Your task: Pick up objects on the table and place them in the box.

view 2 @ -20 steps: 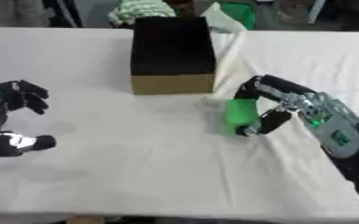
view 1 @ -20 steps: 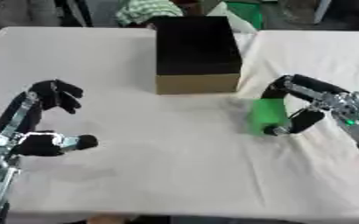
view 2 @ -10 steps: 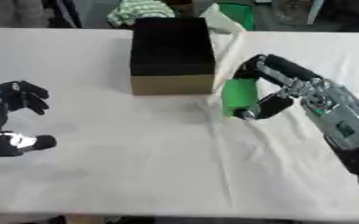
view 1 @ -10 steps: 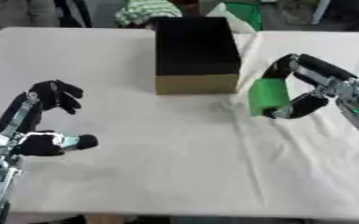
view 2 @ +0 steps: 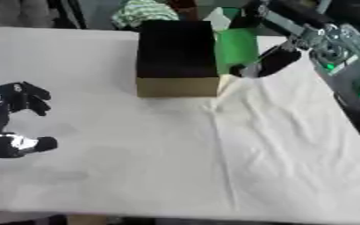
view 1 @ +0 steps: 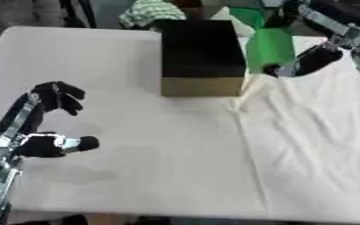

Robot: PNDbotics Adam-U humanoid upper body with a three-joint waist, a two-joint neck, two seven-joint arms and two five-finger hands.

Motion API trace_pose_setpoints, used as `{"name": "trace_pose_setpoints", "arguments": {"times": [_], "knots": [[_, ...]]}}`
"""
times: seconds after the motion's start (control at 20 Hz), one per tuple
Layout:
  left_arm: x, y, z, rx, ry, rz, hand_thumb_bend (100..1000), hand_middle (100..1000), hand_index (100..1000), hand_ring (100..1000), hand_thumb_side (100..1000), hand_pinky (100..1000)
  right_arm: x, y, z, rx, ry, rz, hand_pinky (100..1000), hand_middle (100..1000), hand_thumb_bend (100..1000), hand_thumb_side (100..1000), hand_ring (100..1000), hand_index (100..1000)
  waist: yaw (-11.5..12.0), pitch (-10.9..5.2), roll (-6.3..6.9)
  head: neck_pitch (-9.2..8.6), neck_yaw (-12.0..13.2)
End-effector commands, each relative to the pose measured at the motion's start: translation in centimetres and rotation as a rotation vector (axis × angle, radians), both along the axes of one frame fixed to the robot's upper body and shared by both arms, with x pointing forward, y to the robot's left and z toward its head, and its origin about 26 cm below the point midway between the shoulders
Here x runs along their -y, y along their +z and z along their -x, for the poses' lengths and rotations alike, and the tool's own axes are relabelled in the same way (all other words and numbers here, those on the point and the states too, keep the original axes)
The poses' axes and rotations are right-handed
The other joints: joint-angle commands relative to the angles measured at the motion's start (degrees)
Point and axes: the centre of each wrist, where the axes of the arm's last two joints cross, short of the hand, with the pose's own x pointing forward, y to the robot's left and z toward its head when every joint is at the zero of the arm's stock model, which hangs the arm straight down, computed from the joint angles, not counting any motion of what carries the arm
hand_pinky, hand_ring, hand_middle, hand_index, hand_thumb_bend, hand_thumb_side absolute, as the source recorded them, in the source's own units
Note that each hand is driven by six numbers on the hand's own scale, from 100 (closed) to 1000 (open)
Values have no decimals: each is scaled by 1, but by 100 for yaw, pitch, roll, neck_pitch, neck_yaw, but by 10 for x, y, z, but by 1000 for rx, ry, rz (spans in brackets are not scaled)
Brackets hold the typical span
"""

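Note:
My right hand [view 1: 310, 55] is shut on a green cylindrical object [view 1: 270, 49] and holds it in the air just right of the box's far end. The box [view 1: 199, 55] is a long open cardboard one with a dark inside, standing at the middle back of the table. Fingers wrap over the top of the green object, the thumb under it. My left hand [view 1: 48, 123] rests at the lower left above the cloth, fingers curled, holding nothing.
A white cloth [view 1: 306, 145] covers the table, with a raised fold running from the box's right corner toward the front edge. Beyond the far edge lie a green patterned item [view 1: 149, 11] and a white and green thing [view 1: 244, 15].
My right hand has lifted the green object off the table and carried it up and back, from beside the box's near right corner to next to its far end. The left hand stayed put.

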Motion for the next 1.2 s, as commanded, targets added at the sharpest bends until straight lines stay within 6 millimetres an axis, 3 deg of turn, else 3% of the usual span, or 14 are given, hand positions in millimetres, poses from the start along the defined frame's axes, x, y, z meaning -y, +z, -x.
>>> {"name": "trace_pose_setpoints", "arguments": {"times": [0.05,0.25,0.5,1.0,1.2], "knots": [[0,11,-2,31,-21,-15,1000,585,681,563,410,538,-2,24,-8,58,-6,20,700,375,446,100,597,486,51,-56,0,29,-43],[7,16,-4,48,-50,-11,1000,584,681,562,406,537,-13,36,-30,89,-23,5,701,382,444,100,597,493,198,-20,-5,14,-120],[13,22,-7,65,-79,-5,1000,582,680,560,404,536,-25,33,-61,98,-70,8,710,395,446,100,604,506,381,57,-7,-112,-284],[23,32,-10,92,-125,0,1000,579,680,557,401,534,-29,-17,-107,41,-267,49,729,479,472,115,641,591,626,174,6,-325,-601],[23,32,-10,92,-127,3,1000,579,680,556,402,534,-25,-33,-111,34,-307,58,750,619,570,202,703,710,627,185,15,-362,-639]]}}
